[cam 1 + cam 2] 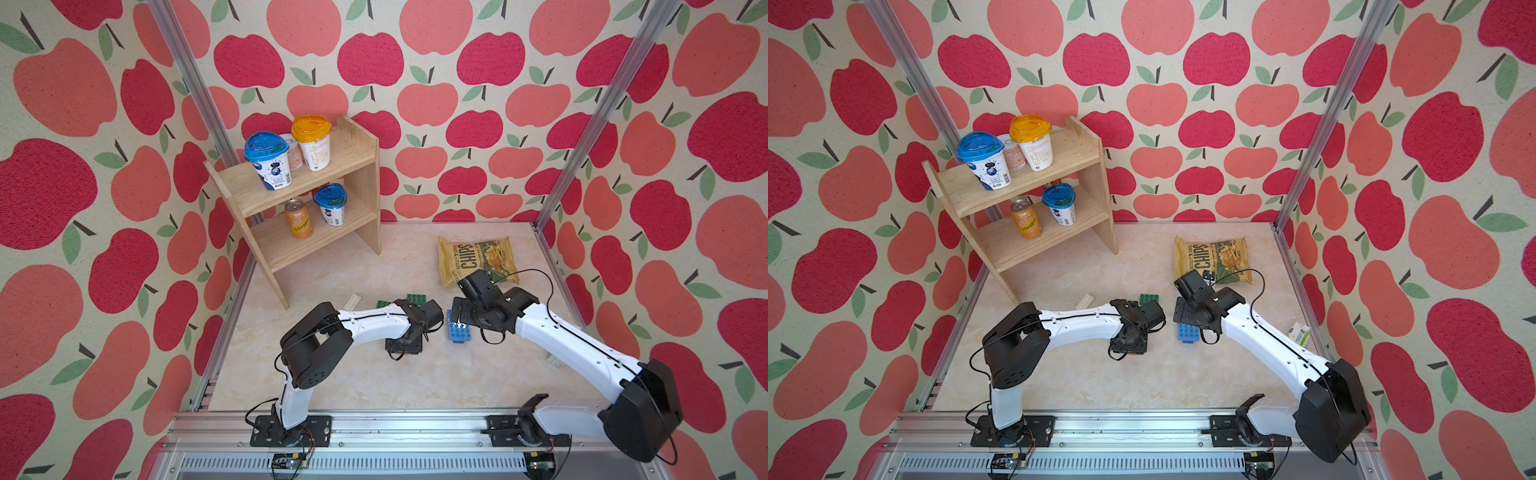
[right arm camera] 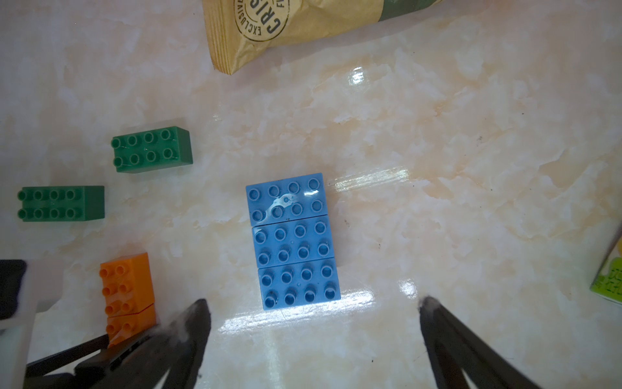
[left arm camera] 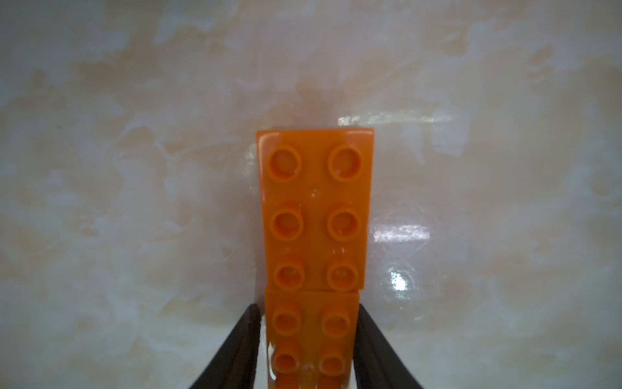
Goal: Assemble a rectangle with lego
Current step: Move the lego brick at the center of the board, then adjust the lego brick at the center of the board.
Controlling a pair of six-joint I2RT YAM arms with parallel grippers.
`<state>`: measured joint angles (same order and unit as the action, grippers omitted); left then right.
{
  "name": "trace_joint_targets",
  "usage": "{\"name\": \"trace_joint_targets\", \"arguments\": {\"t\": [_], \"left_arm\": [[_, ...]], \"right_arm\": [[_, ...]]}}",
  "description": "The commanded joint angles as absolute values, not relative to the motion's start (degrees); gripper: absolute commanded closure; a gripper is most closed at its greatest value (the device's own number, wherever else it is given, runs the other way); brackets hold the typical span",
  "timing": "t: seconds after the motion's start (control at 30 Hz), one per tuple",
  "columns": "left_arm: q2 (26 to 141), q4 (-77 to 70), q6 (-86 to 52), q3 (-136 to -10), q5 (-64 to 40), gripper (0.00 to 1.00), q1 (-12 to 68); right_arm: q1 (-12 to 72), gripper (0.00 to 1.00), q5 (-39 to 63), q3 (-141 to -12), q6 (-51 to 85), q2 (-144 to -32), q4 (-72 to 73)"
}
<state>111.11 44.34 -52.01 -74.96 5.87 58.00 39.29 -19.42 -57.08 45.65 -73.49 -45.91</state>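
Spread across marbled counter (image 1: pixel 374 374): blue bricks (image 1: pixel 459 332) centre, orange bricks (image 3: pixel 314 215) left, green bricks (image 2: pixel 151 150) beyond; chips bag (image 1: pixel 473 257) far right, wooden shelf (image 1: pixel 316 232) far left.

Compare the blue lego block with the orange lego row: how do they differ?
The blue block is three bricks side by side, four studs wide; the orange row is two bricks end to end, two studs wide. The blue block lies free before the open right pincer; the orange row sits between the jaws of the left pincer. Both lie flat, studs up, on the table.
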Motion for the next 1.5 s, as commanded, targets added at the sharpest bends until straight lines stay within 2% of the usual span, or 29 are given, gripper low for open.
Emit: {"name": "trace_joint_targets", "arguments": {"t": [0.0,0.2,0.27,0.4,0.57,0.63,0.8,1.0,1.23,1.47], "left_arm": [[109.7,47.3,-52.0,-75.8,8.5,0.51,57.7],[106.3,47.4,-51.3,-75.7,9.1,0.4,57.7],[104.5,46.8,-50.9,-75.8,9.3,0.39,57.7],[100.1,45.8,-49.7,-75.2,10.5,0.21,57.6],[93.6,45.9,-52.6,-71.0,13.5,0.14,55.5],[89.8,45.4,-54.5,-67.5,14.3,0.01,53.6],[81.8,47.7,-58.4,-60.7,19.2,0.02,49.5],[74.8,47.6,-58.5,-54.2,20.0,0.03,43.7],[67.3,43.7,-56.2,-47.8,20.1,0.03,39.2],[66.1,41.6,-55.2,-45.4,18.5,0.03,36.5]], "right_arm": [[38.9,0.0,-19.5,-56.6,45.5,-72.1,-46.6],[38.9,0.0,-19.3,-56.6,45.7,-71.4,-47.0],[38.9,0.0,-19.2,-56.9,45.6,-71.4,-47.0],[39.0,0.0,-18.9,-57.5,45.5,-71.4,-47.1],[39.9,0.01,-17.1,-58.0,45.9,-72.1,-46.5],[41.6,0.01,-17.0,-58.7,47.5,-72.7,-46.4],[49.2,0.0,-16.4,-62.7,52.2,-77.1,-46.1],[55.7,0.0,-7.7,-65.9,54.9,-87.0,-39.3],[56.5,0.0,0.5,-66.9,56.2,-95.1,-32.2],[56.5,0.0,2.7,-72.0,55.1,-102.2,-33.1]]}}
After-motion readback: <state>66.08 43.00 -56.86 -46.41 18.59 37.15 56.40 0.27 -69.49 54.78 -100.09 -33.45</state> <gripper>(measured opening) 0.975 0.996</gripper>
